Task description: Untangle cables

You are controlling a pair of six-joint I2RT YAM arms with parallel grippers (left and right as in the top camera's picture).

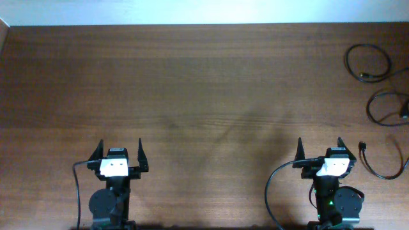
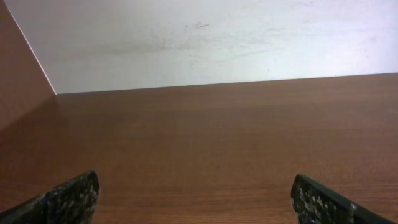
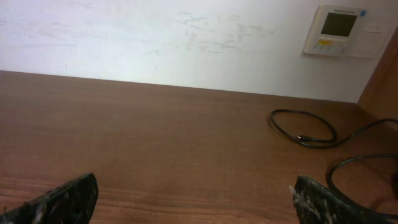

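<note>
Left gripper (image 1: 121, 152) spread, empty, parked at near table (image 1: 204, 96) edge | right gripper (image 1: 320, 149) likewise spread, empty | cables (image 1: 369, 107) lay far right as three separate loops | looked untangled, so arms idle.

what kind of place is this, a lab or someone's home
Probably an office or lab room, though I can't be sure: a wooden table against a scuffed white wall, and a wall-mounted control panel with a small screen.
</note>
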